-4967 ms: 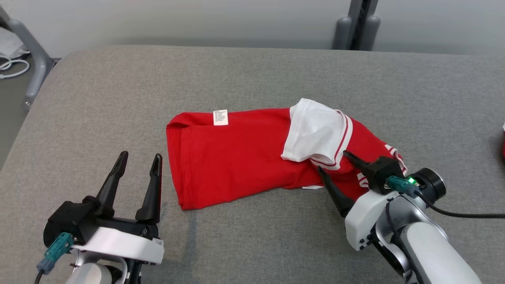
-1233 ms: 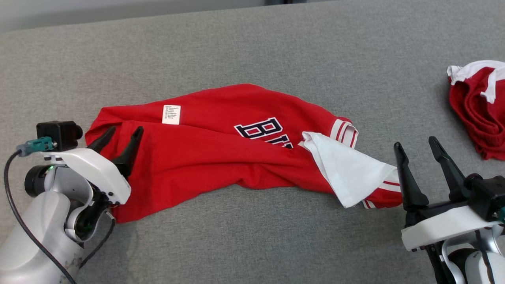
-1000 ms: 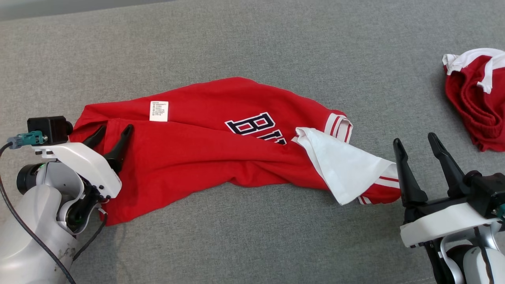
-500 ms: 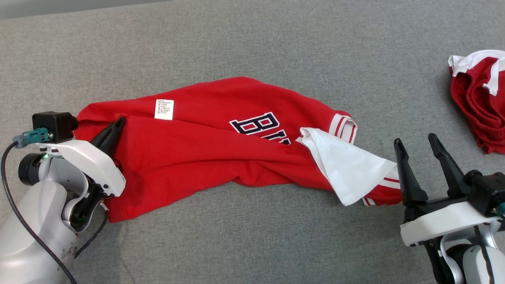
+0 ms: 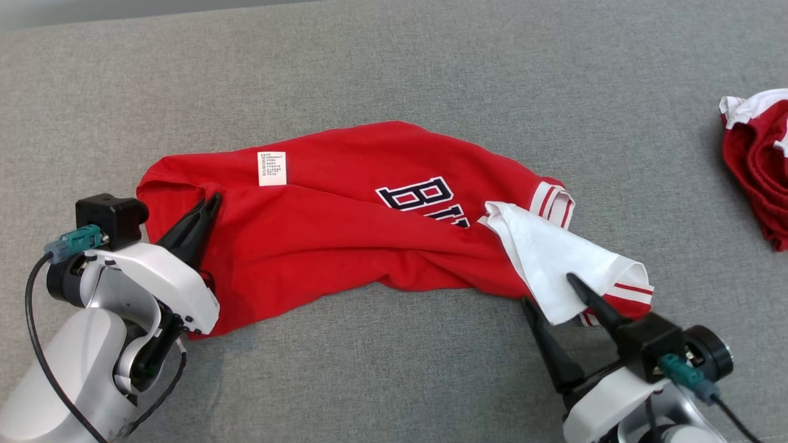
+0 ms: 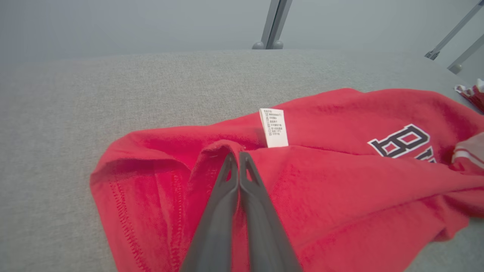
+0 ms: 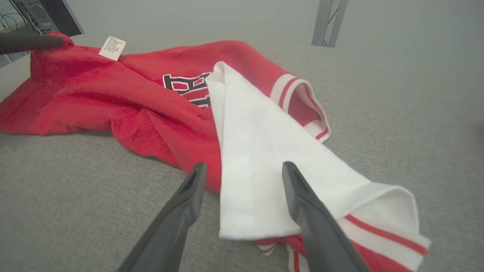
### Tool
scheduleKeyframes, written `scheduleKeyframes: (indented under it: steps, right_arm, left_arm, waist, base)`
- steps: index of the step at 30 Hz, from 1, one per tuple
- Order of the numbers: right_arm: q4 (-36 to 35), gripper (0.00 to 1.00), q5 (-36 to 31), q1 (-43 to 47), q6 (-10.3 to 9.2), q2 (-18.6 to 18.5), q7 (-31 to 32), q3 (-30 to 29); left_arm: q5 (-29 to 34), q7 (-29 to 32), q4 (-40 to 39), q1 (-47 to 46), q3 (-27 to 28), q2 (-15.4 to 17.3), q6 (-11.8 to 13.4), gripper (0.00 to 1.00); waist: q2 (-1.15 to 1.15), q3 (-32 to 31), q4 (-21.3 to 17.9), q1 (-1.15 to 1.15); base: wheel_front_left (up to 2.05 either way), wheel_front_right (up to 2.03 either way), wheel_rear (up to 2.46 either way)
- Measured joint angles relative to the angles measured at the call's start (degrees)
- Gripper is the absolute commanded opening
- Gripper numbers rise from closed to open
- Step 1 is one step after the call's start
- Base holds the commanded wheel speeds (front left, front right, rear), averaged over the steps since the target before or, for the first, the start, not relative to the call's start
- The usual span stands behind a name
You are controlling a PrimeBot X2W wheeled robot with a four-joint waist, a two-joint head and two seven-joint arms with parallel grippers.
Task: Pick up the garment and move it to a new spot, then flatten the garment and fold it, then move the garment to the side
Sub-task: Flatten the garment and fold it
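Cloth of grey weave covers the desk (image 5: 394,61), and the red garment (image 5: 320,246) lies across its middle, stretched left to right and crumpled, with dark letters showing. A second red-and-white bundle (image 5: 757,178) sits at the right edge, well apart. The garment's white sleeve (image 5: 554,258) is folded over at its right end. My left tool (image 5: 206,209) is pressed together on a ridge of red cloth at the garment's left end, near the white label (image 5: 271,168). My right tool (image 5: 548,289) stands apart, its fingers astride the sleeve's near corner.
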Motion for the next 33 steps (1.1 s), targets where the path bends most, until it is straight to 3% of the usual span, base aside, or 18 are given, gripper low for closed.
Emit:
scheduleKeyframes:
  steps: [5,11,12,15,26,33]
  right_arm:
    - [0.08,1.00,-3.04,0.65,0.00,-1.89,1.47,3.13]
    - [0.42,1.00,-6.09,0.54,0.00,-2.42,2.66,2.10]
    - [0.19,0.64,-6.31,0.64,0.00,-2.75,2.92,1.85]
    - [-0.81,0.00,-6.46,1.56,0.00,-3.30,3.81,1.16]
    - [-9.77,0.00,-4.86,1.08,0.00,-2.69,1.51,-5.79]
    - [-13.44,0.00,-2.85,-6.15,0.00,-2.40,-0.49,-13.96]
  left_arm:
    - [-0.09,0.69,-2.71,1.32,-0.04,0.66,1.12,0.00]
    - [-0.33,1.05,-3.99,1.47,-0.10,0.65,1.65,0.00]
    - [-0.48,1.04,-4.04,1.51,-0.08,0.67,1.75,0.00]
    - [-0.56,0.94,-4.28,1.70,0.02,0.70,1.91,0.00]
    - [-0.51,-1.43,-7.43,2.57,1.19,1.33,3.04,0.00]
    - [1.57,-4.85,-12.89,1.10,3.67,2.78,5.47,0.00]
  waist:
    - [0.00,0.34,0.36,0.00]
    - [0.00,0.83,0.96,0.00]
    - [0.00,0.86,1.00,0.00]
    - [0.00,0.84,0.88,0.00]
    - [0.00,-0.82,0.22,0.00]
    - [0.00,-3.22,0.53,0.00]
  base:
    - [0.00,0.00,0.00]
    - [0.00,0.00,0.00]
    - [0.00,0.00,0.00]
    - [0.00,0.00,0.00]
    - [0.00,0.00,0.00]
    - [0.00,0.00,0.00]
